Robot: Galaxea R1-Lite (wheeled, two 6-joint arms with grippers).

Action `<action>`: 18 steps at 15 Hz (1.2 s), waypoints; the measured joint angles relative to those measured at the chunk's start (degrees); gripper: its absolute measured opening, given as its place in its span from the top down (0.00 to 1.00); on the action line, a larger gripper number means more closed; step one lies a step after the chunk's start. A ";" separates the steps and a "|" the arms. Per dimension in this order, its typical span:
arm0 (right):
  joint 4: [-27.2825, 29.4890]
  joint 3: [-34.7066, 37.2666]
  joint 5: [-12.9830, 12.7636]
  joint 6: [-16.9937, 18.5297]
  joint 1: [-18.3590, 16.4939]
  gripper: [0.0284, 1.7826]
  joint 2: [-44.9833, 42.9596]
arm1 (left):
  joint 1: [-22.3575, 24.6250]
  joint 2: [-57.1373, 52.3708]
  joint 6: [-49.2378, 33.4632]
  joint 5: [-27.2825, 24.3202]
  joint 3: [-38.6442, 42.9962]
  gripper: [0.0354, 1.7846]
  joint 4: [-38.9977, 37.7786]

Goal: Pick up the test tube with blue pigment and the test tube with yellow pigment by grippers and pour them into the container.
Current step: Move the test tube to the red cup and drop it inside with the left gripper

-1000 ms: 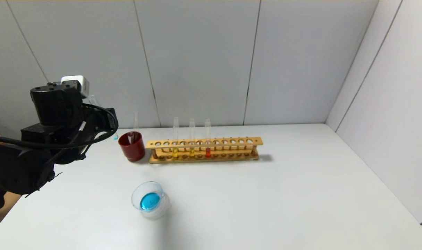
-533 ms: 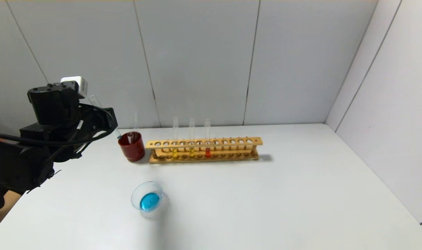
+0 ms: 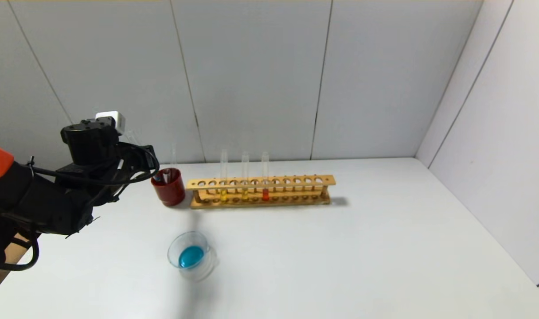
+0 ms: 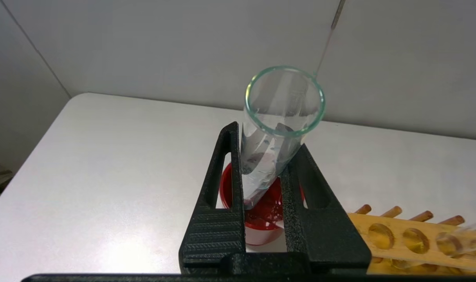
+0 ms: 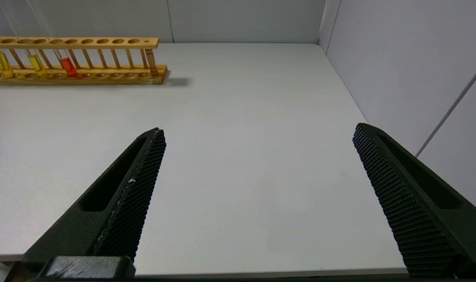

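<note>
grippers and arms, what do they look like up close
The left gripper has two matte black wedge-shaped jaws with slotted cut-outs and ridged faces. Its arm is black with looping black cables, an orange shell and a small white block on top. The right gripper has the same black jaws, with a fine grid texture.

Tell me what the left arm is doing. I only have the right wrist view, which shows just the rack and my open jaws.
Observer: The left gripper is shut on a nearly empty test tube, with the tube's lower end at the mouth of the dark red cup.
Operator: Is the blue in the container?
Observer: Yes, the container near the table's front holds a pool of blue liquid.
Operator: Is anything else in that cup?
Observer: A second clear tube stands in it.
</note>
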 joint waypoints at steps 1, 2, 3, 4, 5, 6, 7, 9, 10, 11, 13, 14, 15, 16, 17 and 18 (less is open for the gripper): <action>0.00 0.00 0.00 -0.02 -0.02 0.02 0.00 | 0.22 1.13 0.01 0.00 -0.63 0.84 -0.11; 0.00 0.00 0.02 -0.02 0.00 0.02 0.00 | 0.51 2.38 0.01 0.01 -1.32 0.84 -0.20; 0.00 0.00 0.02 -0.02 -0.02 0.02 0.00 | 0.61 3.47 0.01 0.00 -1.99 0.84 -0.24; 0.00 0.00 0.02 -0.02 -0.02 0.02 0.00 | 0.66 4.44 0.00 0.01 -2.60 0.84 -0.24; 0.00 0.00 0.02 -0.02 0.00 0.02 0.00 | 0.68 5.35 0.00 0.00 -3.28 0.84 -0.28; 0.00 0.00 0.00 -0.02 0.00 0.02 0.00 | 0.85 6.18 0.04 0.00 -4.11 0.84 -0.22; 0.00 0.00 0.02 -0.02 0.00 0.02 0.00 | 1.05 6.90 0.11 0.04 -4.79 0.84 -0.05; 0.00 0.00 0.00 0.00 0.00 0.02 0.00 | 1.15 8.16 0.17 -0.44 -5.64 0.84 -0.05; 0.00 0.00 0.00 0.00 0.00 0.02 0.00 | 1.07 8.57 0.20 -0.82 -5.73 0.84 -0.17; 0.02 0.00 0.00 0.00 0.00 0.02 0.00 | 1.10 8.90 0.23 -0.96 -5.79 0.84 -0.24; 0.00 0.00 0.02 -0.02 0.00 0.02 0.00 | 1.21 9.40 0.43 -0.93 -5.79 0.83 -0.26; 0.00 0.00 0.02 -0.02 0.00 0.02 0.00 | 1.15 9.59 0.45 -0.95 -5.84 0.80 -0.35; 0.00 0.00 0.02 0.00 0.00 0.02 0.00 | 1.07 9.76 0.48 -0.96 -5.90 0.77 -0.39; 0.00 0.00 0.02 0.00 0.00 0.02 0.00 | 1.10 9.90 0.43 -1.01 -6.01 0.71 -0.44; 0.00 0.00 0.02 -0.02 0.00 0.02 0.00 | 1.10 9.95 0.45 -0.99 -6.03 0.64 -0.48; 0.00 0.00 0.00 -0.02 0.00 0.02 0.00 | 1.10 9.95 0.48 -1.01 -6.07 0.56 -1.00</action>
